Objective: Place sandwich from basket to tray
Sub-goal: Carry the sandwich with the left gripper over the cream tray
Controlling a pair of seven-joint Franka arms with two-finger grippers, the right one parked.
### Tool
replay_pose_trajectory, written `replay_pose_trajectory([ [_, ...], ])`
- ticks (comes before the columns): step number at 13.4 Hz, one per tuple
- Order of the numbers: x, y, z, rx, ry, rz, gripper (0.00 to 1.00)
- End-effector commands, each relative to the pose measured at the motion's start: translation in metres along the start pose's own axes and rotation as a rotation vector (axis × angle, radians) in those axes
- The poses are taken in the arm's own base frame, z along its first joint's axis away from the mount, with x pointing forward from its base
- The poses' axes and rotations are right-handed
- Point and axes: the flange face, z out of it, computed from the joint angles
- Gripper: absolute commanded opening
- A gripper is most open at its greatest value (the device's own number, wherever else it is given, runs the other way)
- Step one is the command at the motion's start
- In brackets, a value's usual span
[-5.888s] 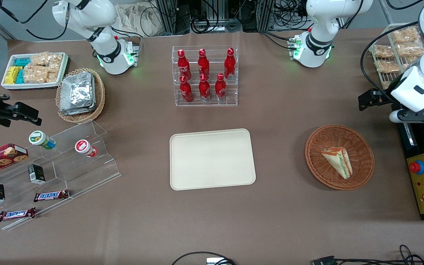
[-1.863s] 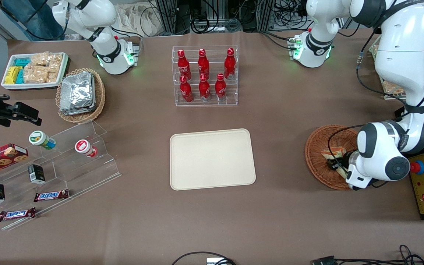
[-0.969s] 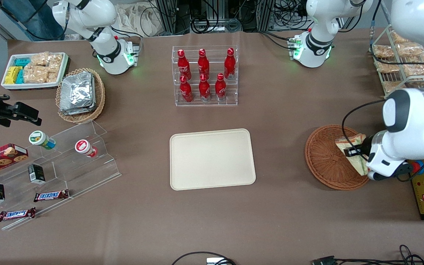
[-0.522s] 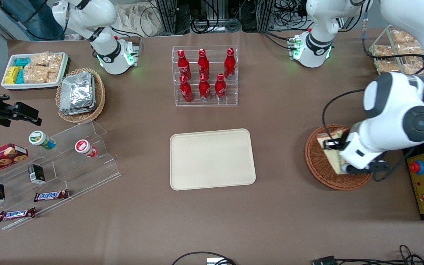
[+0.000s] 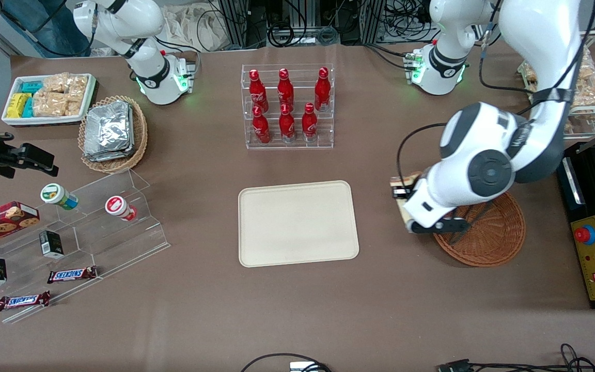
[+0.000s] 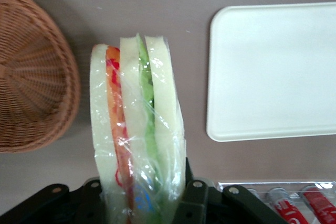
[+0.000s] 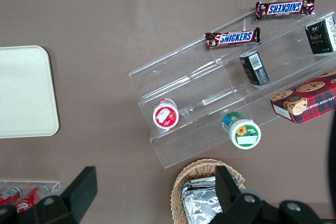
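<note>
The sandwich (image 6: 135, 129), a plastic-wrapped wedge of pale bread with orange, red and green layers, hangs above the bare table between the basket (image 6: 31, 82) and the tray (image 6: 273, 72). My left gripper (image 6: 140, 203) is shut on it, one finger on each bread face. From the front, only a corner of the sandwich (image 5: 400, 182) shows beside the gripper (image 5: 401, 194); the arm hides the rest. The reddish-brown wicker basket (image 5: 494, 237) has nothing in it where it shows. The cream tray (image 5: 297, 223) lies bare at the table's middle.
A clear rack of red bottles (image 5: 287, 106) stands farther from the front camera than the tray. A tan basket of foil packets (image 5: 113, 133), a white snack bin (image 5: 47, 98) and a clear stepped shelf (image 5: 85, 232) lie toward the parked arm's end. A wire rack of snacks (image 5: 581, 82) stands toward the working arm's end.
My gripper closed on the sandwich in the basket, lifted it, and has carried it past the basket's rim toward the tray. The basket now shows nothing inside.
</note>
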Motion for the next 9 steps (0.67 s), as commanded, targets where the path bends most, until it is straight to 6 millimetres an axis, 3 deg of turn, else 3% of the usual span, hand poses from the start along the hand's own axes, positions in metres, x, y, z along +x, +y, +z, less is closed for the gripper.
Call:
replay_pose_trajectory([
  [1,0.007,0.042,0.014,0.012,-0.006,-0.004,0.45],
  [4,0.003,0.084,0.058,0.085,-0.002,0.071,0.45],
  [9,0.017,0.093,0.109,0.073,-0.044,0.094,0.45],
])
